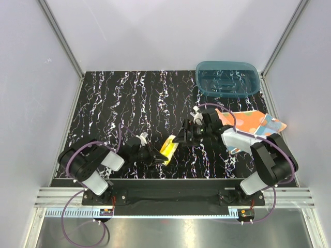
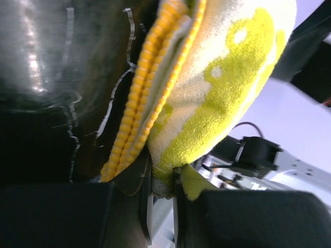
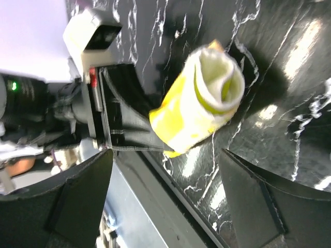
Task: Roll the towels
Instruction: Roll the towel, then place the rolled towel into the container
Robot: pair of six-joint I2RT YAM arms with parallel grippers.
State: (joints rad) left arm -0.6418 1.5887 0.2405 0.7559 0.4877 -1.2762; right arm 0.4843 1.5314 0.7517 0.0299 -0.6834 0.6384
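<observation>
The yellow towel [image 1: 169,148] is rolled into a short tube near the front middle of the black marbled mat [image 1: 119,108]. My left gripper [image 1: 158,157] is shut on its near end; the left wrist view shows the cloth [image 2: 217,88] pinched between the jaws. In the right wrist view the roll [image 3: 199,103] shows its spiral end, held by the left arm's fingers [image 3: 124,124]. My right gripper [image 1: 181,140] is open just right of the roll, not touching it. The orange polka-dot towel [image 1: 248,126] lies flat at the right under my right arm.
A teal translucent tub [image 1: 227,77] stands at the back right corner of the mat. Grey enclosure walls rise on the left, back and right. An aluminium rail [image 1: 170,199] runs along the front edge by the arm bases.
</observation>
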